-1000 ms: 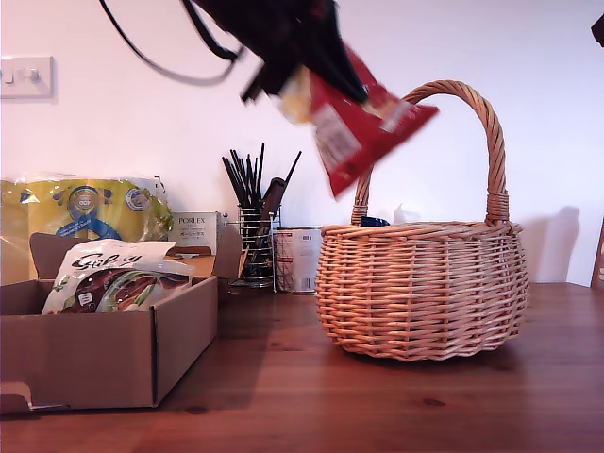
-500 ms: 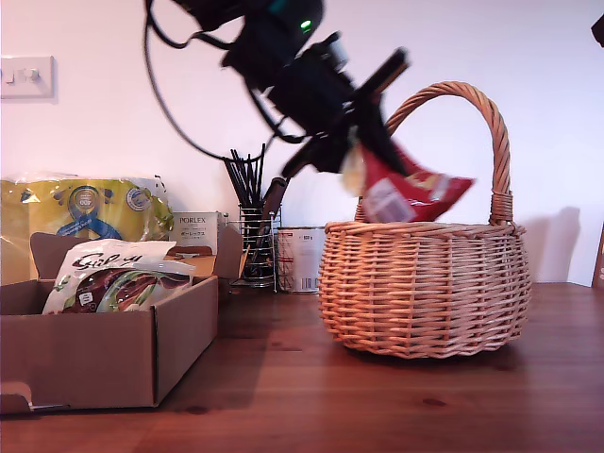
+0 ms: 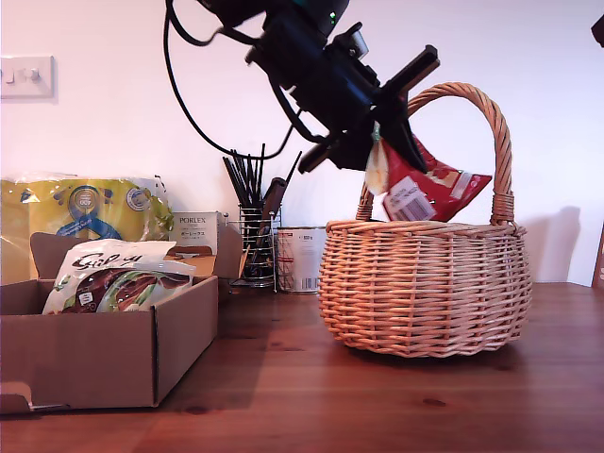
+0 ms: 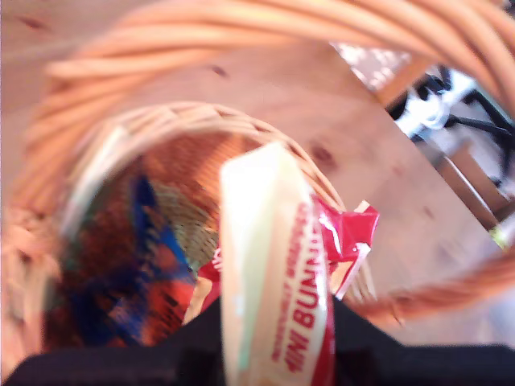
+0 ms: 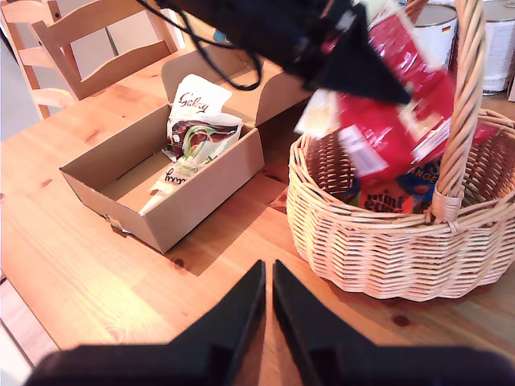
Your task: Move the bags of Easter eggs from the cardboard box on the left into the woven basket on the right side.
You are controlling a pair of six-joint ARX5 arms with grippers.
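Observation:
My first gripper (image 3: 385, 140) is shut on a red-and-white bag of Easter eggs (image 3: 429, 189), which hangs under the handle arch just above the rim of the woven basket (image 3: 425, 283). The first wrist view looks down past that bag (image 4: 278, 273) into the basket (image 4: 201, 121), where a blue bag (image 4: 153, 241) lies. A white-and-green bag (image 3: 113, 274) rests in the cardboard box (image 3: 94, 354) at the exterior view's left. My second gripper (image 5: 267, 297) is shut on nothing, hovering over the table in front of box (image 5: 193, 201) and basket (image 5: 362, 233).
Behind the box stand a big yellow pack (image 3: 85, 212), a white Porlex carton (image 3: 193, 231), a wire holder of black sticks (image 3: 255, 236) and a tin (image 3: 300, 257). Wooden chairs (image 5: 88, 48) stand beyond the table in the second wrist view.
My first gripper has carried the red-and-white bag down and toward the exterior view's right, from high above the basket's near rim to under the handle arch.

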